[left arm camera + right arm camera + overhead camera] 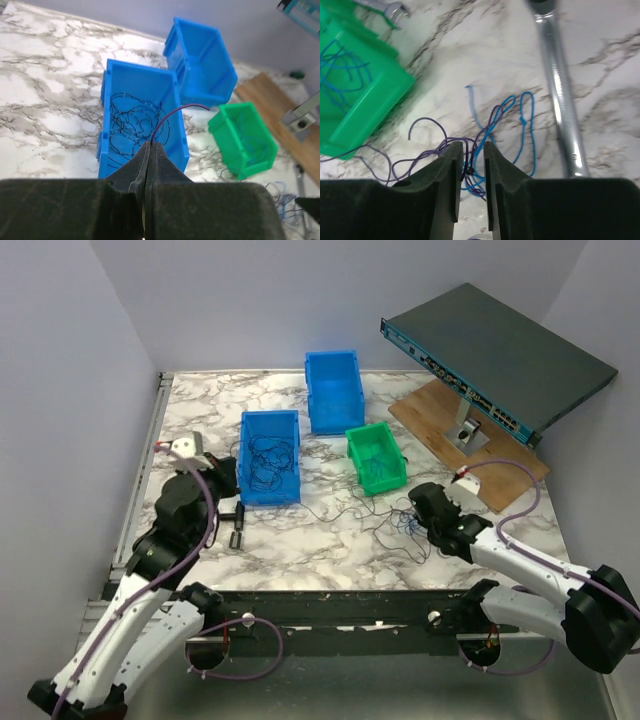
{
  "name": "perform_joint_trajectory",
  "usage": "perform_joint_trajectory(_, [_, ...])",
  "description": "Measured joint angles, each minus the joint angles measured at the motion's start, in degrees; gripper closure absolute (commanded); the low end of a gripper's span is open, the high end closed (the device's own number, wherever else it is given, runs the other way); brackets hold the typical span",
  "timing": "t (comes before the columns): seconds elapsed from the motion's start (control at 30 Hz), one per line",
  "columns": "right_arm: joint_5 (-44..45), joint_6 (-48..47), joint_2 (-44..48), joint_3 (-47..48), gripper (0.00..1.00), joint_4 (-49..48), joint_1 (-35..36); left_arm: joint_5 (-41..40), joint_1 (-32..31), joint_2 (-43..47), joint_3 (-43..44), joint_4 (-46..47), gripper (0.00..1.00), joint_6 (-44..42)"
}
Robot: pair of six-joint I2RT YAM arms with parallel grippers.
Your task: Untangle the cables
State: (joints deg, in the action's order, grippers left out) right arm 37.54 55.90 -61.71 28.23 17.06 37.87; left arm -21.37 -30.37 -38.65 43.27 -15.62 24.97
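Smooth marbled table (290, 540), glossy plastic green bin (367, 102), shiny metal wrench (558, 85).

Bare marble table (300, 550) lies open along the near edge between the arms, and again on the far left. The near blue bin (270, 497), far blue bin (335, 422) and green bin (385, 480) crowd the middle, with only narrow gaps between them. Loose cables (385, 520) and a wrench (560, 85) litter the near right. A tilted network switch (500, 350) overhangs the far right corner.
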Motion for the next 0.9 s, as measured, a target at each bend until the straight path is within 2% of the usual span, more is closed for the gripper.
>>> perform_joint_trajectory(0.07, [2.34,3.61,1.53,-0.33,0.62,2.47,-0.98,-0.02,1.53,5.35,-0.07,-2.05,1.0,2.4])
perform_joint_trajectory(0.13, [3.23,4.76,2.62,-0.66,0.57,3.58,-1.2,0.26,2.4,8.09,0.52,-3.76,1.0,3.8])
perform_joint_trajectory(0.23, [3.13,3.65,3.89,-0.81,0.4,3.28,-1.2,3.15,2.62,7.8,1.22,-4.87,1.0,4.11])
perform_joint_trajectory(0.37, [-1.51,-5.53,4.39,-0.74,0.24,-0.04,-1.25,8.83,2.62,6.49,2.71,-6.93,1.0,3.76])
perform_joint_trajectory(0.53, [-14.86,-18.08,4.26,0.39,0.07,-4.87,-1.25,13.79,2.62,5.22,7.39,-9.09,1.0,2.25])
perform_joint_trajectory(0.7, [-27.26,-25.46,1.86,4.79,0.06,-7.06,-1.05,16.55,2.62,5.05,10.71,-10.73,1.0,0.59])
perform_joint_trajectory(0.9, [-33.27,-29.49,-0.09,8.07,0.07,-9.2,2.89,18.78,2.62,4.85,10.73,-12.61,1.0,-0.37])
